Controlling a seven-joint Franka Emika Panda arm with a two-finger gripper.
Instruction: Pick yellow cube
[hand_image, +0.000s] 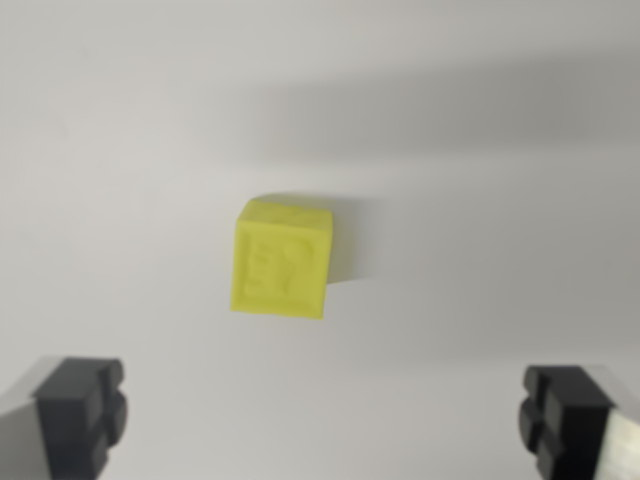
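Plain white table (120, 150), nothing else on it; our gripper (322, 415) hangs w/ jaws spread wide & empty, and the yellow cube (282, 258) sits ahead of the fingertips, slightly toward the left finger, turned a bit askew.

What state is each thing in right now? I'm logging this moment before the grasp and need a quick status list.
Small yellow plastic cube with embossed faces: resting on the surface, free, not gripped, turned slightly askew in the wrist view.
Gripper with two dark grey fingers: open, jaws wide apart, empty, clear of the cube.
Plain white surface: carries the cube and soft shadows.
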